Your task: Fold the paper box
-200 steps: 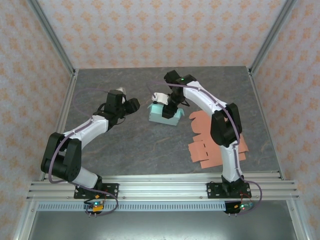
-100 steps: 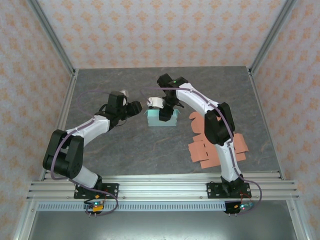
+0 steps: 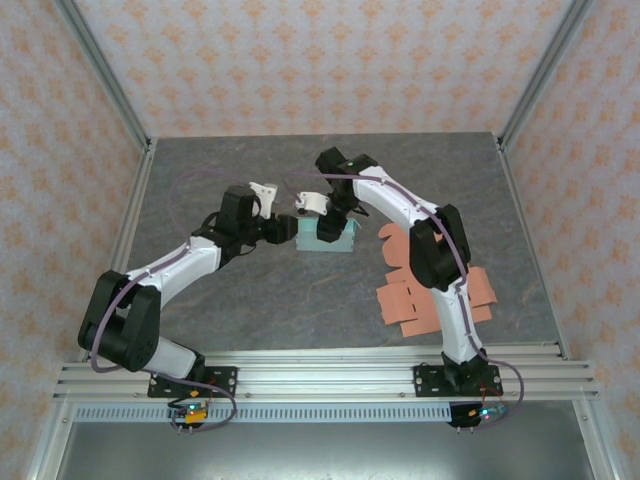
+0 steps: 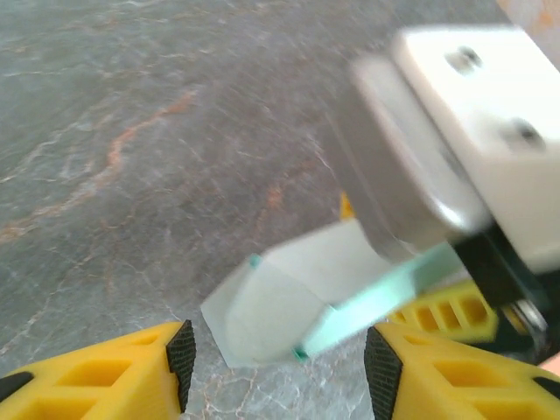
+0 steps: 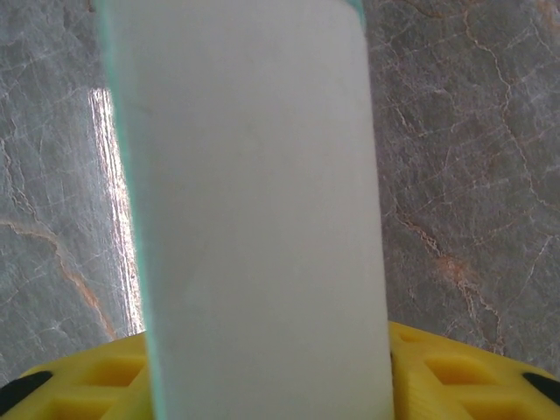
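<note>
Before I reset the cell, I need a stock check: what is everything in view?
paper box: one, teal, table centre, a flap sticking out
flat box blanks: a pile, count unclear, orange, table right
table: one, grey marbled
walls: three, peach patterned, around the table
rail: one, silver, near edge
left arm: one, white and black, reaching to the box
right arm: one, white and black, over the box
left tool: one, yellow fingers, open, at the flap
right tool: one, yellow fingers, part open around a box panel
</note>
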{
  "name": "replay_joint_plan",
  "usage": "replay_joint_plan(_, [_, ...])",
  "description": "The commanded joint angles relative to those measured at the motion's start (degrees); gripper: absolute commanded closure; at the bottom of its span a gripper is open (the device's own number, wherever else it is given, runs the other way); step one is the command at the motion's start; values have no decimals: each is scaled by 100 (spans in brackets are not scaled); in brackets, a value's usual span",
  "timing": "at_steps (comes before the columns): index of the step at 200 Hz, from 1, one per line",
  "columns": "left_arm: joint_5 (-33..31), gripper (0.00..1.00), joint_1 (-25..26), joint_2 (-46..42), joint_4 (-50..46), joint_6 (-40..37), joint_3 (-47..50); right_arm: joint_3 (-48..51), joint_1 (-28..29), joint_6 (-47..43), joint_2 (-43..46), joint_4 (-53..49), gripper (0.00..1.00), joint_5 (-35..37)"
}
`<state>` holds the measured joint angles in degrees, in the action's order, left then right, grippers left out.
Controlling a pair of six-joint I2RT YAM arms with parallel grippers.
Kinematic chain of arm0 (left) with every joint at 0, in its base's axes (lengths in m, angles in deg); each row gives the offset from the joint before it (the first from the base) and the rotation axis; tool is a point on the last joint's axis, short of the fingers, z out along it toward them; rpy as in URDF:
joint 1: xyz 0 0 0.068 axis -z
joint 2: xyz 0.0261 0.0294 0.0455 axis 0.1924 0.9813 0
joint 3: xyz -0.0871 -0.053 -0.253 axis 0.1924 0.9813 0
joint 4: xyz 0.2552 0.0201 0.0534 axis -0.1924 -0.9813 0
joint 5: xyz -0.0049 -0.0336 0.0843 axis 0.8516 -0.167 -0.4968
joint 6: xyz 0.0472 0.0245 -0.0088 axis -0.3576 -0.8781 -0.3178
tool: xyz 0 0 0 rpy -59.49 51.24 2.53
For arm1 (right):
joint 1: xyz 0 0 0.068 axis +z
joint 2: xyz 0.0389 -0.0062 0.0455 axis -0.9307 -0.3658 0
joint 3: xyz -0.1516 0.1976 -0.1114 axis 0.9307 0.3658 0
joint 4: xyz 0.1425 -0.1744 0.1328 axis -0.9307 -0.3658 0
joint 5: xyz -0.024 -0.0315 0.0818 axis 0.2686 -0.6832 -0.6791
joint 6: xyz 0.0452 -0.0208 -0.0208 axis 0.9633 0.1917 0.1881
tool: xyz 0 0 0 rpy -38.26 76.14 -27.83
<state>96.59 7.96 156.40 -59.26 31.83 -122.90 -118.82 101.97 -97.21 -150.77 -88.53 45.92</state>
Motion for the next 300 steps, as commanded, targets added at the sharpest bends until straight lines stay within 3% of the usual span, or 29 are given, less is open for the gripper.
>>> replay_joint_plan(1, [-232,41,76,-145,351,-1029,147,-167,-120,262,87,-218,47,-225])
replay_joint_plan(25, [-399,39,216,-62,737,-1383,218,-183,-126,286,44,-235,46,-207])
replay_joint_plan(53, [-774,41,230,291,1059,-1267,51,-262,-126,344,13,-283,47,-278])
replay_joint_plan(107, [-410,73,231,748,1239,-1168,-213,-273,-126,505,-20,-240,47,-233])
replay_joint_plan(149, [-421,77,231,605,708,-998,-555,-224,-83,635,-39,-173,47,-29])
replay_joint_plan(193, [-142,93,227,840,334,-919,-879,-186,-75,837,-14,2,44,72])
replay_joint_plan(252, [405,97,222,938,652,-177,-965,153,-73,1041,119,392,47,158])
replay_joint_plan(300, [166,98,215,970,277,40,-1194,212,-66,1043,93,429,49,188])
